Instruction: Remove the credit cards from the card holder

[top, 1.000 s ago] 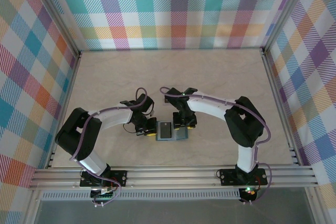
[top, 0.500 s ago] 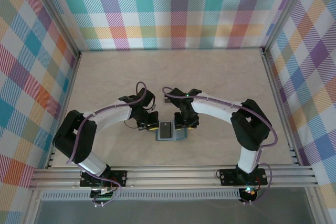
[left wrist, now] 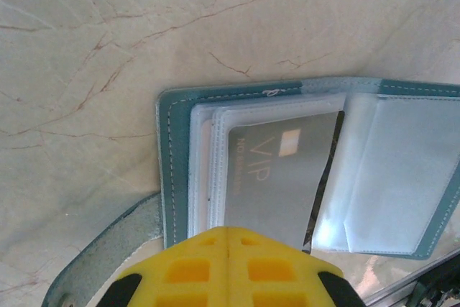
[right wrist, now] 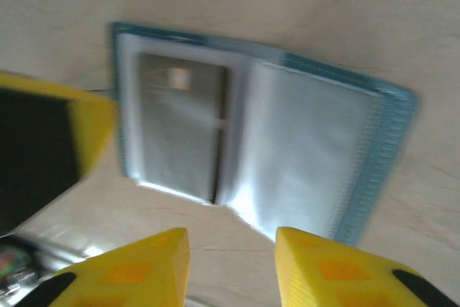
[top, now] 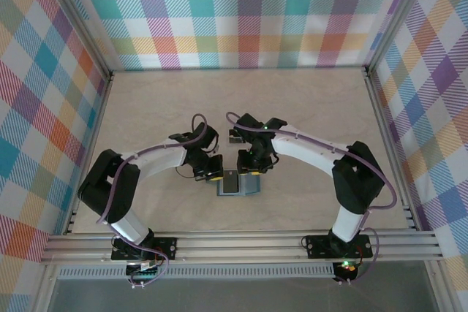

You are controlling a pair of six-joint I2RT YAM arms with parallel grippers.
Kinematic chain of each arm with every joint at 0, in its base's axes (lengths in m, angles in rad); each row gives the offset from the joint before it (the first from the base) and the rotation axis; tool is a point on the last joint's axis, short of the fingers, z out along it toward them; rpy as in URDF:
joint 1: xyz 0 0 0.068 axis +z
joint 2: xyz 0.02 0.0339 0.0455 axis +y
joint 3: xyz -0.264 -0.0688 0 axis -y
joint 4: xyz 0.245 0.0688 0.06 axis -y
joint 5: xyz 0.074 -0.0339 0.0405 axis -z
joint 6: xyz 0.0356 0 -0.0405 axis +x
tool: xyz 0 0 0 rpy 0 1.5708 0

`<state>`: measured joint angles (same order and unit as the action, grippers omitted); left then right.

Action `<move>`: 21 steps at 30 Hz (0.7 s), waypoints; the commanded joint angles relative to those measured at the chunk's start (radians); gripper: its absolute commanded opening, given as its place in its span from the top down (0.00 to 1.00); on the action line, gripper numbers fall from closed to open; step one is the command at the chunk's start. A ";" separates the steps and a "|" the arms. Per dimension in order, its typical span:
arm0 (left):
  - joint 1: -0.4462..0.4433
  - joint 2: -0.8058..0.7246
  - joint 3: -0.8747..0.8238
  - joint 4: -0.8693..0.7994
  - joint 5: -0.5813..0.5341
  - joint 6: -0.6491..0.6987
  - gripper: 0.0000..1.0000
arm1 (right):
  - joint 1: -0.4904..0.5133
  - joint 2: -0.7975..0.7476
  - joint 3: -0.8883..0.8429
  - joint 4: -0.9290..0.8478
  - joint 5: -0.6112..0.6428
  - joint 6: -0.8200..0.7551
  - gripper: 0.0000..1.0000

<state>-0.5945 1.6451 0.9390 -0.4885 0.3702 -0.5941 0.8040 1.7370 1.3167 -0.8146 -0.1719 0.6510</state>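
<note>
Card holder (right wrist: 316, 141) blurred at the right wrist — left tool (left wrist: 228, 241) reaches the holder's left edge.

You are facing a tight spot around the open card holder (top: 238, 183): the left gripper (top: 212, 174), jaws closed, is crowding its left edge, and the right gripper (top: 249, 169), jaws parted, is hanging over its far side. The table (top: 314, 107) beyond is lying bare up to the plaid walls (top: 241, 20) except for a small dark item, and the holder's near and right sides are lying unblocked.

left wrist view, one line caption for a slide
Shut left gripper at the edge of the open card holder, silver VIP card inside.
</note>
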 commanded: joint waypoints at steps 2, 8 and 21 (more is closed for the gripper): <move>-0.016 0.029 -0.029 0.030 0.018 -0.013 0.96 | -0.020 0.000 -0.054 0.194 -0.228 0.066 0.66; -0.019 0.035 -0.029 -0.008 -0.004 0.006 0.97 | -0.042 0.071 -0.126 0.316 -0.285 0.098 0.68; -0.019 0.047 -0.041 -0.040 -0.023 0.030 0.97 | -0.054 0.138 -0.201 0.363 -0.243 0.085 0.68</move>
<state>-0.5980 1.6787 0.9207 -0.4664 0.3737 -0.5838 0.7513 1.8656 1.1263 -0.4416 -0.4427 0.7475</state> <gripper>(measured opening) 0.050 0.315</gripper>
